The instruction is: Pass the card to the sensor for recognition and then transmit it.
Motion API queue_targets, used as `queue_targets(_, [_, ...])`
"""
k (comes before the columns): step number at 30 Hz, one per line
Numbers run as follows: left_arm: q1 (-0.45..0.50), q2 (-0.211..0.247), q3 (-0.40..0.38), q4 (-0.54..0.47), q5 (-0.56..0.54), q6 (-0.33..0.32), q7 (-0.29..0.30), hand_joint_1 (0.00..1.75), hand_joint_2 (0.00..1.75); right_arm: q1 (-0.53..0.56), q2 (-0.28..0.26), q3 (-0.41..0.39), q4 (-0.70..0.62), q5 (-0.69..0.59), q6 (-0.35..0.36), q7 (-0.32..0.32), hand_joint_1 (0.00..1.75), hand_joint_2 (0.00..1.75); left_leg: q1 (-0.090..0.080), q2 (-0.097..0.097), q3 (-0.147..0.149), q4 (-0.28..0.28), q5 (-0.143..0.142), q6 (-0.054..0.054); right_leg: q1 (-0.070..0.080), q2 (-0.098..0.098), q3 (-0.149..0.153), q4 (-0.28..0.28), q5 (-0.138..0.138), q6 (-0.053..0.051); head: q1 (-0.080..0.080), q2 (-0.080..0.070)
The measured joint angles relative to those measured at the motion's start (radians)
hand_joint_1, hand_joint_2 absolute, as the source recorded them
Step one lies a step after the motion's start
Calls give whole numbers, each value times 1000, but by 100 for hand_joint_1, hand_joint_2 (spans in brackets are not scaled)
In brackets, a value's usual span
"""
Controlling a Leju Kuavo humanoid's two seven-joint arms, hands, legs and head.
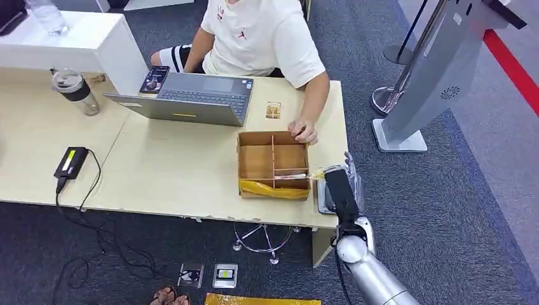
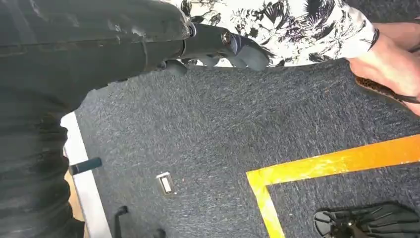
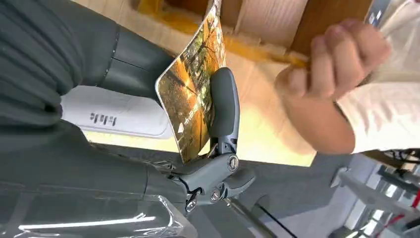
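My right hand point(image 1: 340, 187) is over the table's right front corner, just right of the cardboard box point(image 1: 273, 165). It pinches a card point(image 3: 190, 94) printed with an orange autumn scene between its thumb point(image 3: 223, 104) and fingers; the card's yellow edge point(image 1: 326, 171) pokes out toward the box. Under the hand lies a flat white sensor unit point(image 3: 119, 119), and its edge point(image 1: 321, 203) peeks out beside my wrist. A person's hand point(image 3: 332, 64) rests closed at the box's far right corner. My left hand point(image 2: 218, 44) hangs over grey carpet and holds nothing.
A seated person point(image 1: 260, 38) is behind the table with a laptop point(image 1: 191, 95). Another card point(image 1: 273, 110) lies by the laptop. A bottle point(image 1: 76, 92) and a power brick point(image 1: 71, 161) are at the left. A grey kiosk stand point(image 1: 432, 82) is on the right. Two sockets are set in the floor.
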Motion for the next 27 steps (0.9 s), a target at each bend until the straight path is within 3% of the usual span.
queue_targets(13, [0,2,0,0,10,-1,0,0,175,0,-17,-66,35,-132,-23,-48,175,175,0,1,0,0,0,0,0,0,0,0,0,0,0,0])
queue_targets(21, [0,-5,0,0,27,9,15,0,175,4,-23,-86,59,-106,-14,-51,175,175,0,1,0,0,0,0,0,0,0,0,0,0,0,0])
queue_targets(27, [0,-10,0,0,32,15,21,0,175,16,-6,-84,139,-108,-27,-105,175,175,0,1,0,0,0,0,0,0,0,0,0,0,0,0])
